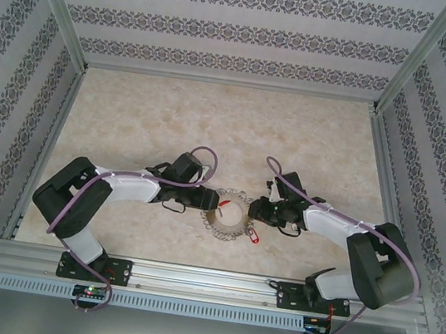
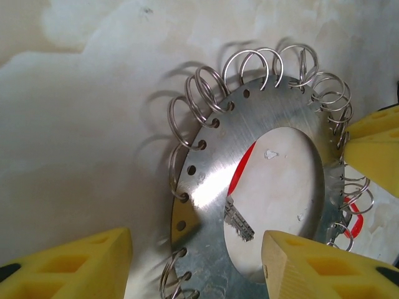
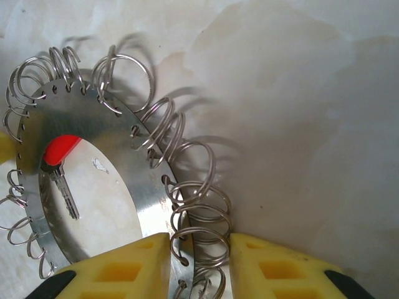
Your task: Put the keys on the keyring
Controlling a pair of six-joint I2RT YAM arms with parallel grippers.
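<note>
The keyring (image 1: 228, 214) lies mid-table between both grippers, a flat silvery ring (image 2: 212, 180) fringed with wire loops. My left gripper (image 2: 196, 268) is open, and its yellow fingers (image 2: 68, 265) straddle the ring's near rim without touching it. My right gripper (image 3: 199, 271) is shut on a wire loop at the keyring's (image 3: 134, 168) edge, from the opposite side. A red-headed key (image 3: 59, 149) shows through the ring's hole, its silver blade (image 2: 240, 225) pointing down. A red key (image 1: 255, 236) tag hangs among the loops at the ring's lower right.
A beige marbled tabletop (image 1: 213, 123) is enclosed by patterned walls and an aluminium frame (image 1: 197, 281) along the near edge. The right gripper's yellow finger (image 2: 374, 149) appears at the right edge of the left wrist view.
</note>
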